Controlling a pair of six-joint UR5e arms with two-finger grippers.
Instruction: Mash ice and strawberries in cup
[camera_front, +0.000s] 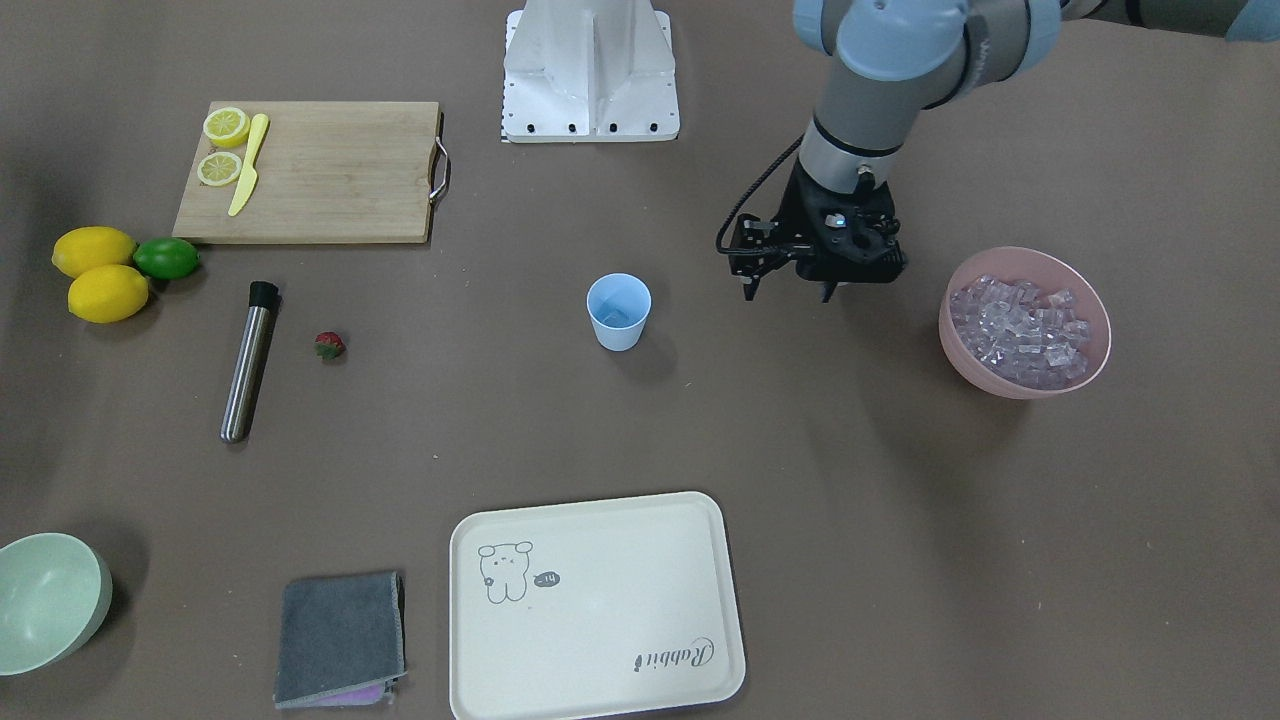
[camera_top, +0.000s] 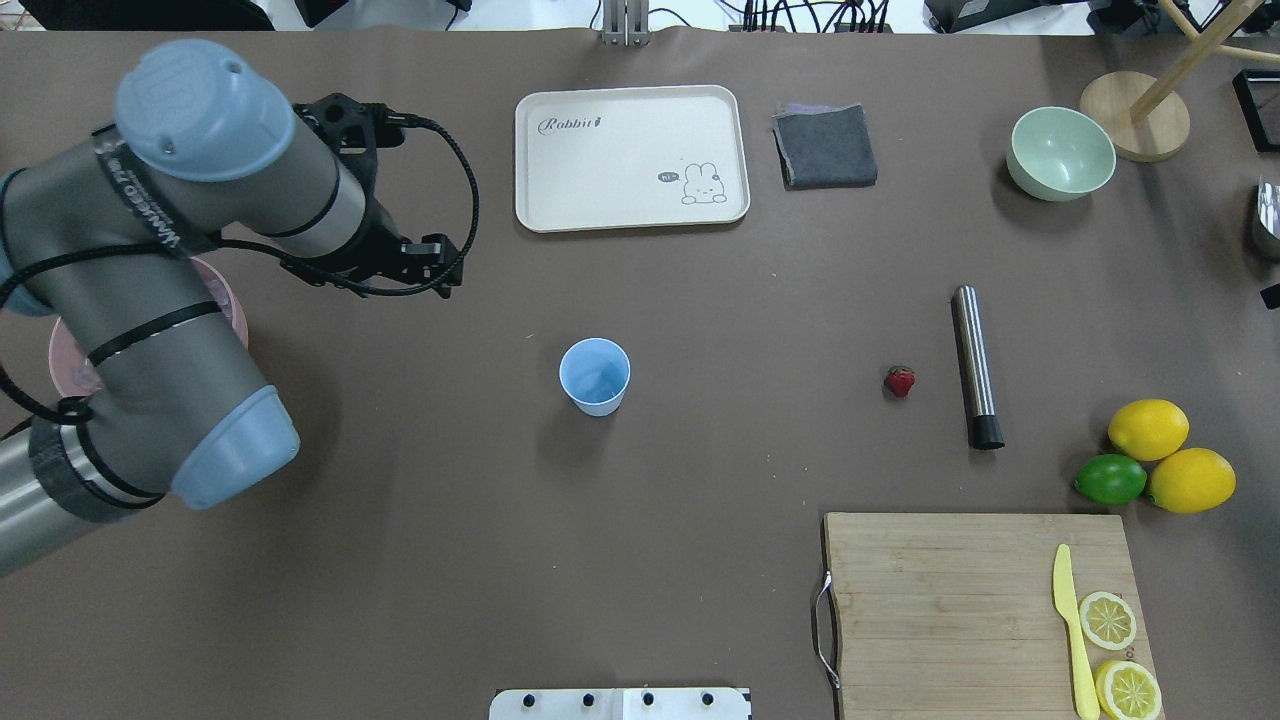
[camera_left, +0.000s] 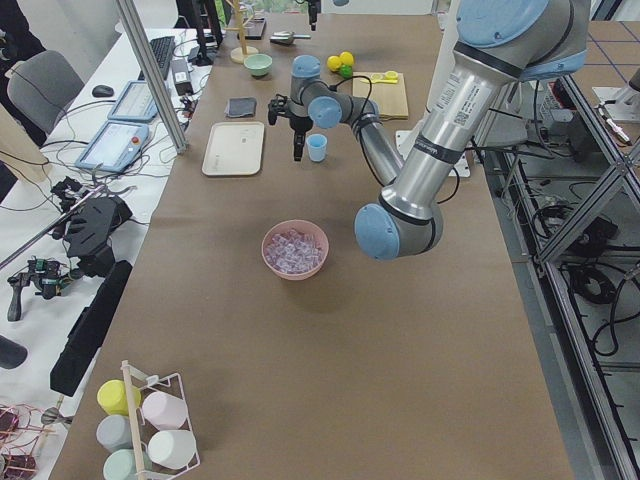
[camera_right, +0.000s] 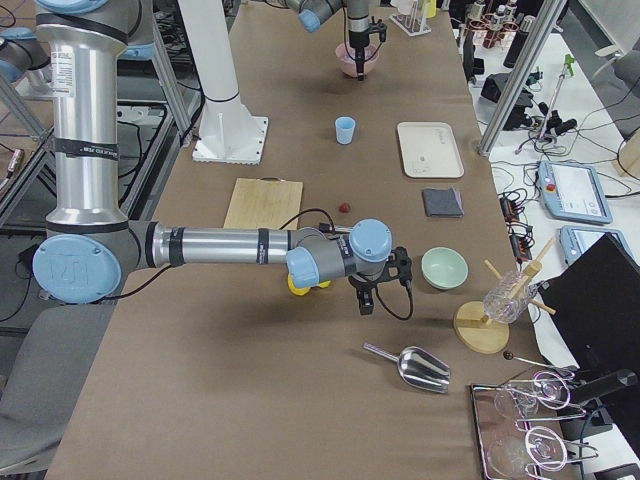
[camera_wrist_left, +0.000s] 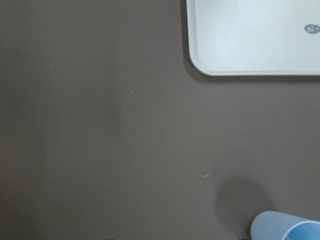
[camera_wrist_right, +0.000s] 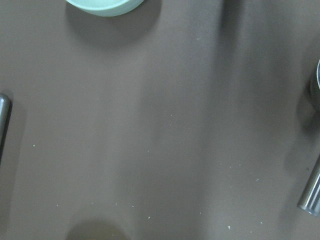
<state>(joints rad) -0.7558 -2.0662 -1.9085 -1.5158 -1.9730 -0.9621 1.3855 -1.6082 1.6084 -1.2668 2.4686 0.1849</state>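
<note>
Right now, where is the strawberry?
In the overhead view the strawberry lies right of centre, on the robot's right side. It sits just left of the metal rod, not touching it, and well right of the cup.

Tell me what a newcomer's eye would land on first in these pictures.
The left arm's black end effector hangs above the brown table between the small light blue plastic cup and the round pink bowl heaped with clear glassy ice cubes. On the robot's right side, two bright yellow lemons beside a green lime, and the lone small red strawberry, stand out.
</note>
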